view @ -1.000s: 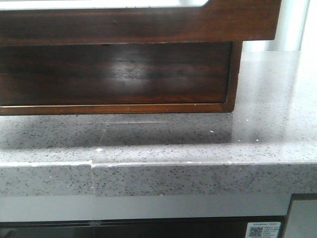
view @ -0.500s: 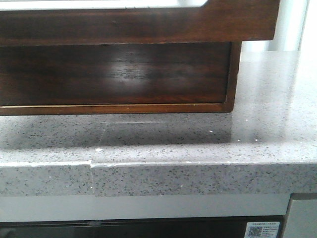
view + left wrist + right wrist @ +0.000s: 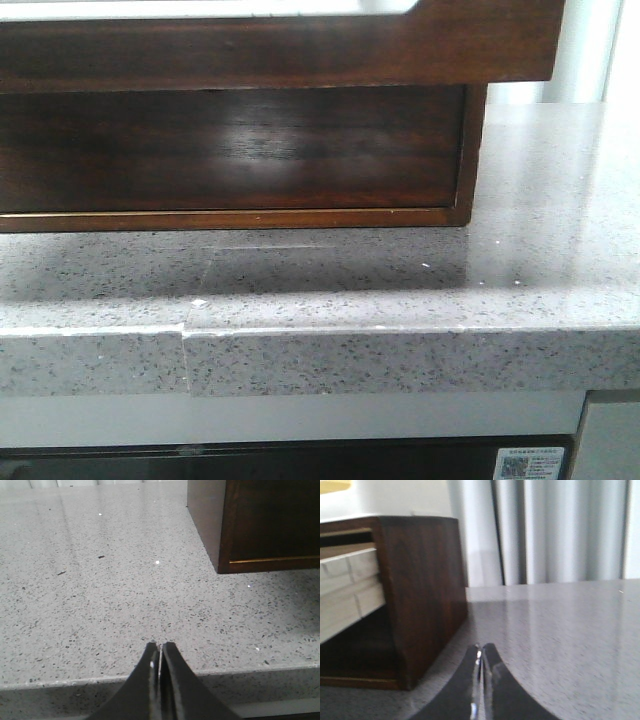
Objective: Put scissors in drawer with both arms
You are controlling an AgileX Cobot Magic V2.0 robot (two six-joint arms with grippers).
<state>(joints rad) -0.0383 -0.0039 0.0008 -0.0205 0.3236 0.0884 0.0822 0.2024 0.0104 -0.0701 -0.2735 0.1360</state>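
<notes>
The scissors are not in view in any frame. The drawer (image 3: 300, 50), dark brown and glossy with a wide shallow cut-out along its top edge, stands out towards the front camera at the top of the front view. Neither arm shows in the front view. My left gripper (image 3: 160, 645) is shut and empty, low over the front edge of the speckled grey countertop (image 3: 100, 605), with the cabinet corner ahead to its right. My right gripper (image 3: 481, 647) is shut and empty above the countertop, beside the cabinet's right side.
The dark wooden cabinet (image 3: 250, 150) stands on the grey stone countertop (image 3: 400, 290) and also shows in the left wrist view (image 3: 260, 525) and the right wrist view (image 3: 425, 595). A pale curtain (image 3: 560, 530) hangs behind the counter.
</notes>
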